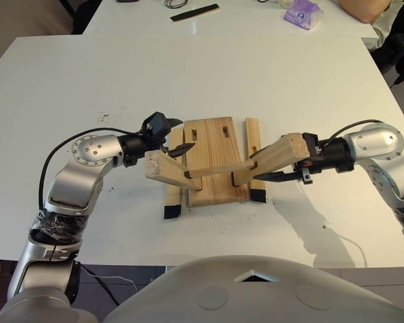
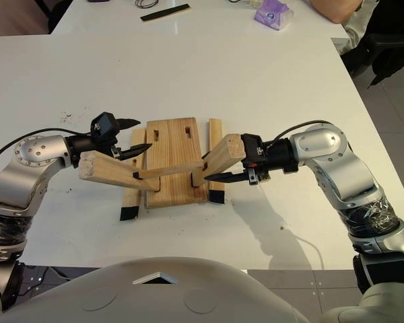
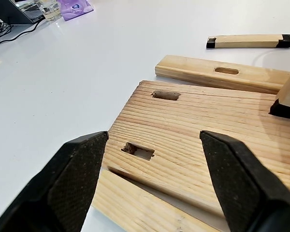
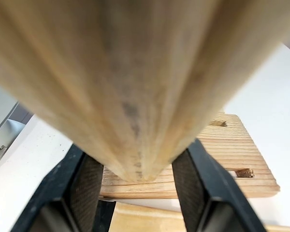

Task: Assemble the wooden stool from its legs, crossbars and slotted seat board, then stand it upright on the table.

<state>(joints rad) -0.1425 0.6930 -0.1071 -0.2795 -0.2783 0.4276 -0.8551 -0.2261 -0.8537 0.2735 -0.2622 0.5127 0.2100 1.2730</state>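
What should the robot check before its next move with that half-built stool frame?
1. Right pincer shut on the held leg: ok.
2. Left pincer gripping the far leg: not ok; it is open with nothing between its fingers.
3. Crossbar fully seated in both raised legs: cannot tell; it meets both, but the depth is hidden.
4. Seat board lying flat, slots facing up: ok.
5. Loose legs lying on either side of the board: ok.
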